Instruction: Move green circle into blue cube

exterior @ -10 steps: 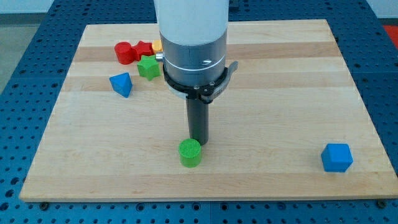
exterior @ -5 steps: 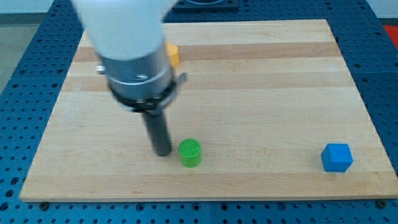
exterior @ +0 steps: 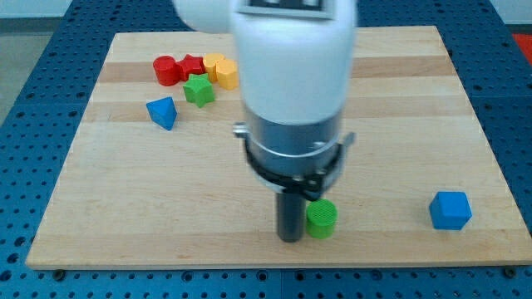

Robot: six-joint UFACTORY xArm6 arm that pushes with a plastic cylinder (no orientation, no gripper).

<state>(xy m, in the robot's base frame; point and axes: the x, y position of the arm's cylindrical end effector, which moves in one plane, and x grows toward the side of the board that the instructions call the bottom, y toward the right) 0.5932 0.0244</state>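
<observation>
The green circle is a short green cylinder on the wooden board, near the view's bottom, a little right of centre. My tip stands right against its left side, touching or nearly touching. The blue cube sits near the board's bottom right corner, well to the right of the green circle, with bare board between them.
At the board's top left lie a red block, a second red block, a yellow block, a green star-like block and a blue triangular block. The board's bottom edge runs just below my tip.
My tip swung from behind the green circle to its left side, then moved right. The green circle has slid right, toward the blue cube. The blue cube has not moved.
</observation>
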